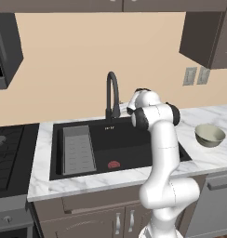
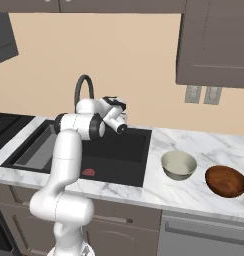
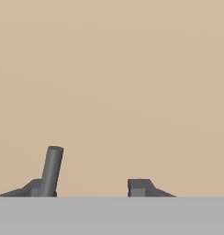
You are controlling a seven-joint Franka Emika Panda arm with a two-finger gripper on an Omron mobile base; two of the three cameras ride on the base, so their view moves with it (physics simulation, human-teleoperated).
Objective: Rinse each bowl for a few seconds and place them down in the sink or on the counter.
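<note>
Honestly, the sink (image 1: 134, 144) at mid-frame is bare, and both bowls sit on the counter (image 2: 204, 145) lower right: cream bowl (image 2: 178, 164), brown bowl (image 2: 225, 180). Fingers (image 3: 52, 170) are spread apart, empty, facing the wall; a blind swing could clip the faucet (image 1: 111, 95).

Veined marble counter (image 2: 204, 145), wood-like bowl (image 2: 225, 181)

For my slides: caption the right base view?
Arm over black sink, two bowls waiting on marble counter.
</note>
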